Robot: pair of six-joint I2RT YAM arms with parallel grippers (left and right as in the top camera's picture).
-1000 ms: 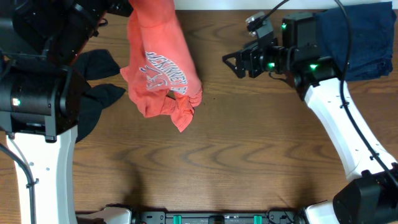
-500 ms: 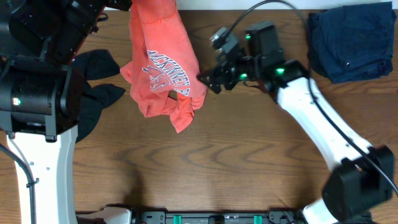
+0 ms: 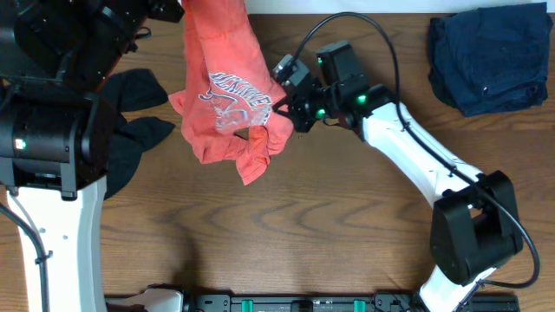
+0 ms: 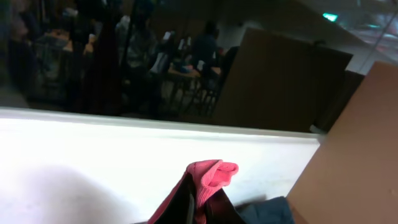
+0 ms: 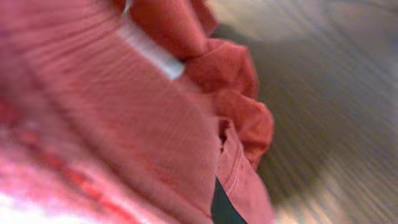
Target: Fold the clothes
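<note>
We are pinching the red shirt [image 3: 227, 95] by its top in the left gripper [image 4: 200, 202] | right gripper [image 3: 287, 110] is touching the shirt's right edge; open or closed, we cannot tell.

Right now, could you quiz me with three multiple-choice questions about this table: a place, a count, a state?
1. The blue garment lies at: A) the far right corner of the table B) the near left corner C) the centre
2. Garments in view: A) two B) three C) five
3. The orange shirt is: A) folded flat B) held up by the left hand C) boxed
Answers: A, it sits by the far right edge; B, orange, blue, plus a black garment; B, the hand pinches its fabric aloft.
</note>
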